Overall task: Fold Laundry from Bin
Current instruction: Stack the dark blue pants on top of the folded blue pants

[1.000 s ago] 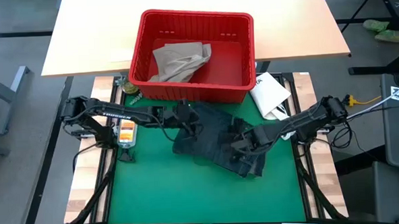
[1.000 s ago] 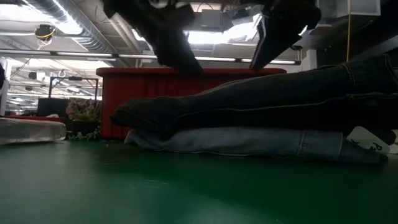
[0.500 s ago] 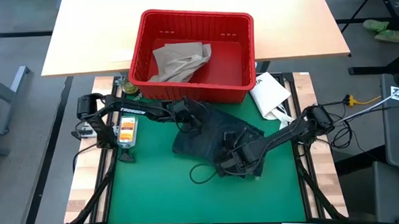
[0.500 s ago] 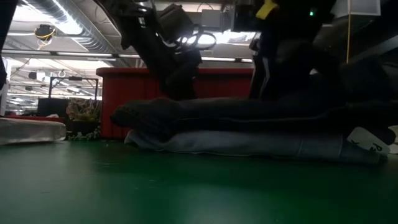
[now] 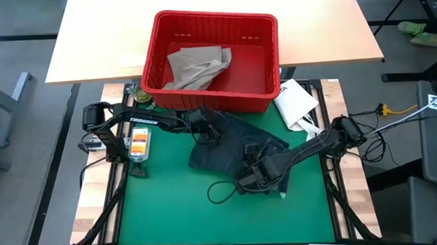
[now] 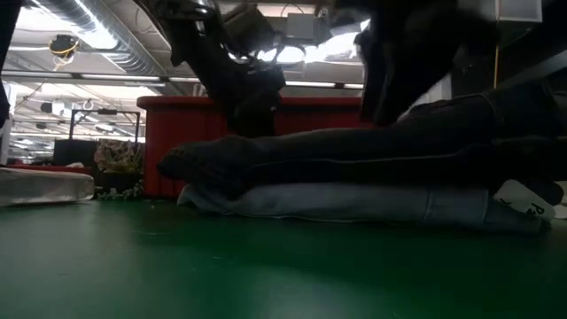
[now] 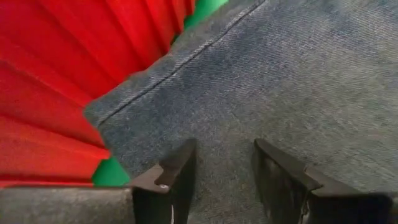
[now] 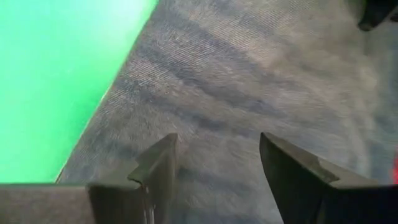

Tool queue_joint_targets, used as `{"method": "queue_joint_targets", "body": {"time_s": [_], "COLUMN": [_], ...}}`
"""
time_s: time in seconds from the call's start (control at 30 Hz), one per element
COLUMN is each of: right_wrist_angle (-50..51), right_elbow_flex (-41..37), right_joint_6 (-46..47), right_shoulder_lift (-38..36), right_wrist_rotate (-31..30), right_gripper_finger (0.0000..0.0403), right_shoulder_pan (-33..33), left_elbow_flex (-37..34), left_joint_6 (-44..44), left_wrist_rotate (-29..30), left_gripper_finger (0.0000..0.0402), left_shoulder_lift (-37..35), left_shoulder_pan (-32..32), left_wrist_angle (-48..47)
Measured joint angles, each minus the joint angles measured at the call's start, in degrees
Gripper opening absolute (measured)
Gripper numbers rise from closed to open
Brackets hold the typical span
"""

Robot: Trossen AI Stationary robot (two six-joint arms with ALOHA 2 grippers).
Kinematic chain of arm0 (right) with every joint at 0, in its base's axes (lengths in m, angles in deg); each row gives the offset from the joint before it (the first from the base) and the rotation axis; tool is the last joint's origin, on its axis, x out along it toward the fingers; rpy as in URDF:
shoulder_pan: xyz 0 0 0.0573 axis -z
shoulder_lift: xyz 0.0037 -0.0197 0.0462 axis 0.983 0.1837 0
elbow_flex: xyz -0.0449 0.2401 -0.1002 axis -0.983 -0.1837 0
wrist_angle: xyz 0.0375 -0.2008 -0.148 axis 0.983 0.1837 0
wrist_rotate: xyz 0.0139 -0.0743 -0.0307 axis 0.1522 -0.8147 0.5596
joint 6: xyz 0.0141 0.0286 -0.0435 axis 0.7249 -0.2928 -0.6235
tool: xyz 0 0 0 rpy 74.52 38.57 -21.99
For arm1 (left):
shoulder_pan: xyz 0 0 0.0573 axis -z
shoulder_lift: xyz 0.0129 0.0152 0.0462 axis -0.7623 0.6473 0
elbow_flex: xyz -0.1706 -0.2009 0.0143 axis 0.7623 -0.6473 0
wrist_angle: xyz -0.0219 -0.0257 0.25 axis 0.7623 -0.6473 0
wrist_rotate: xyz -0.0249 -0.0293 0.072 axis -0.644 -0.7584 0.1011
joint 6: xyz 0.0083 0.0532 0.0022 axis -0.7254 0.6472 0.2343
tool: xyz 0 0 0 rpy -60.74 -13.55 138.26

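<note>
**Jeans folded on the mat, both arms low over the denim**

Your dark blue denim jeans [image 5: 238,147] lie folded flat in a rough rectangle on the green mat-covered surface [image 5: 171,213], just in front of the bright red slotted plastic bin [image 5: 210,58]. In the low view a paler layer of the denim lies flat under the dark upper layer. A crumpled tan khaki garment [image 5: 196,67] remains inside the bin, so I judge only one piece is out for folding.

Your left gripper [image 7: 225,168] sits over the jeans' edge nearest the bin, fingers parted above a seam with nothing between them. The bin's red ribs are just beside it. Your right gripper [image 8: 214,165] hovers over the cloth near its front edge, beside bare mat, fingers spread and empty too. Placed at opposite ends like this, they look set to pinch two edges and straighten the garment.

A white flat packet [image 5: 297,103] lies at the mat's right corner, beside the bin. The left arm carries white lettering, apparently "TROSSEN". A white tag at the jeans' end in the low view has marks too small to read.
</note>
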Motion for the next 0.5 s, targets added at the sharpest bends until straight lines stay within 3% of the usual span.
{"method": "queue_joint_targets", "body": {"time_s": [0.3, 0.5], "right_wrist_angle": [13.15, 20.38], "right_elbow_flex": [9.43, 11.51], "right_joint_6": [-0.13, -0.17], "right_shoulder_lift": [-0.06, -0.17], "right_wrist_rotate": [-1.78, -1.95], "right_gripper_finger": [0.0225, 0.0225], "right_shoulder_pan": [-1.18, -2.84], "left_elbow_flex": [-0.04, -0.04], "left_joint_6": [0.93, 0.95], "left_wrist_rotate": [-0.26, -0.48], "left_gripper_finger": [0.0151, 0.0151], "left_shoulder_lift": [-7.0, -9.62], "left_shoulder_pan": [3.41, 7.08], "left_wrist_angle": [-1.46, -4.2]}}
